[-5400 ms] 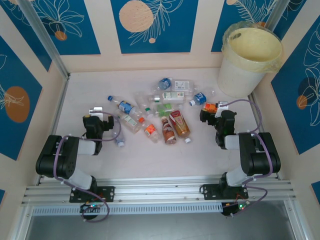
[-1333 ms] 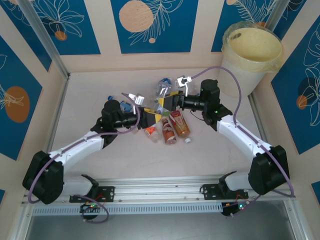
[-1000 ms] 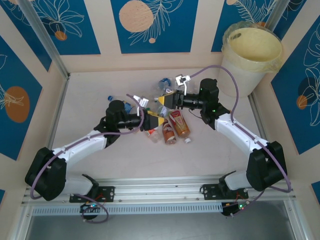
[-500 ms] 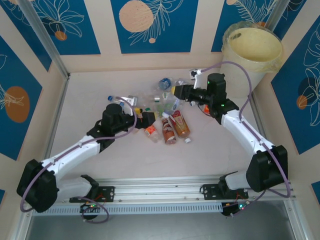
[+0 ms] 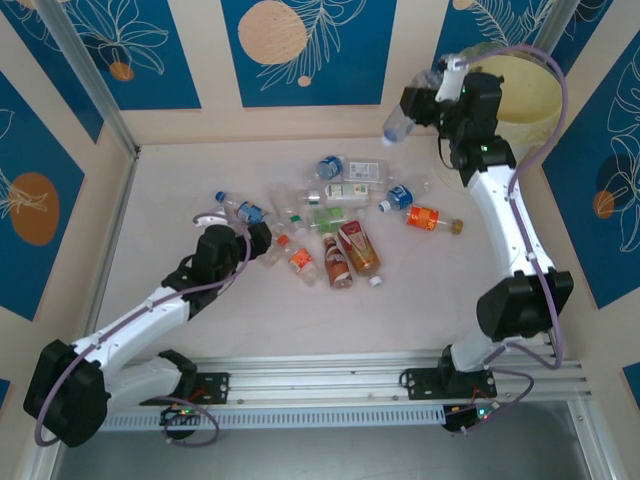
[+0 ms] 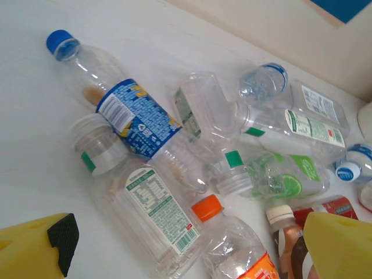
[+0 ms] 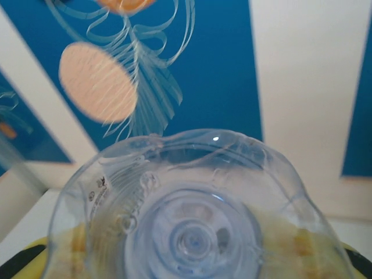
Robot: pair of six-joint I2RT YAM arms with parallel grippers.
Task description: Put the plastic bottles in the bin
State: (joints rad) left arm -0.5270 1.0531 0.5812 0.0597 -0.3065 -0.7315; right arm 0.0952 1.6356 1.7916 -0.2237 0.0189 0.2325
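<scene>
Right end effector (image 5: 425,100) clamps a clear bottle (image 5: 398,126), raised just left of the bin (image 5: 548,78) at the counter's far right corner.
Risk: released short of the bin, it drops outside.
Left end effector (image 5: 262,238) gapes wide over the mid-counter bottles (image 5: 330,215).

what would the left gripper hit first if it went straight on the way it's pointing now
Probably the clear bottle with the green-and-white label, lying straight ahead of the open left gripper; the orange-capped bottle beside it is about as near, so depth is uncertain.
</scene>
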